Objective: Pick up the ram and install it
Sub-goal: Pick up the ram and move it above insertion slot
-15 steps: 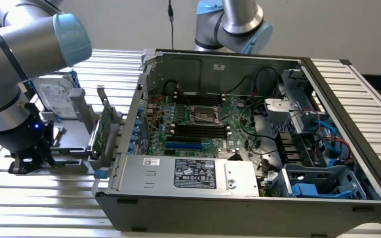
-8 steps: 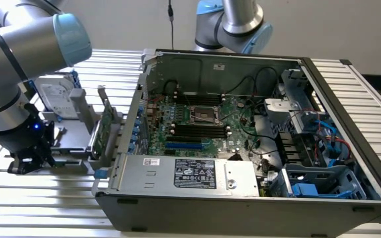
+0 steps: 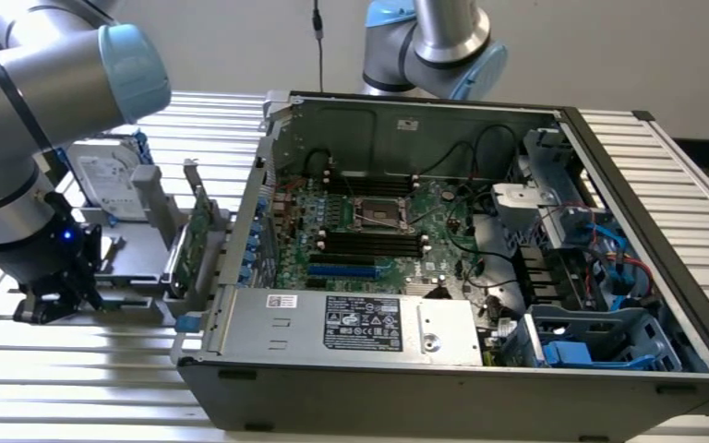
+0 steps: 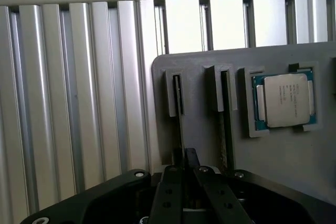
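At the pickup step: clamping the ram (image 4: 178,109) with the gripper (image 4: 185,157), edge-on in the end slot of the grey holder (image 4: 283,166). Not lifted yet. Probably needs a straight pull along that holder slot, without twisting.

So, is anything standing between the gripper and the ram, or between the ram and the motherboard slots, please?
Nothing separates the gripper from the ram; it is shut on the stick in the grey holder. Toward the black slots, the upright green card and the case wall stand between.
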You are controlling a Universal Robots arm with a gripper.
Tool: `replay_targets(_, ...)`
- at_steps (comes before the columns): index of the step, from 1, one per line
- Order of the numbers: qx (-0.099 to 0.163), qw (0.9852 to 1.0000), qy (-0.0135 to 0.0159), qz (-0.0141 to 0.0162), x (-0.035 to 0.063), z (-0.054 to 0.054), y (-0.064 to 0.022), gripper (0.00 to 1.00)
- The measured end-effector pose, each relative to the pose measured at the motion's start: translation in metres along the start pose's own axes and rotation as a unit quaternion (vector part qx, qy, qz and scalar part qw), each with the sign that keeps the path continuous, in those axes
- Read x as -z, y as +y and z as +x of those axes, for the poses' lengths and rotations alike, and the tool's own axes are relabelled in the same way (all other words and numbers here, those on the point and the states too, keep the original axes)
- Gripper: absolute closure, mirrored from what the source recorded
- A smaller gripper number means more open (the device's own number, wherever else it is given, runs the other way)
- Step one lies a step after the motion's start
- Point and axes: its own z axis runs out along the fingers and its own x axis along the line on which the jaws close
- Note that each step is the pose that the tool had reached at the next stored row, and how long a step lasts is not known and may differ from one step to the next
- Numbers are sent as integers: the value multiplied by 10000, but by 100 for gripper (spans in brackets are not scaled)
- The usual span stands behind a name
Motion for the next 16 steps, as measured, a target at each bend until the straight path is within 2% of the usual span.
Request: replay_targets(16,0,10000,0,0,66,-7,5,86)
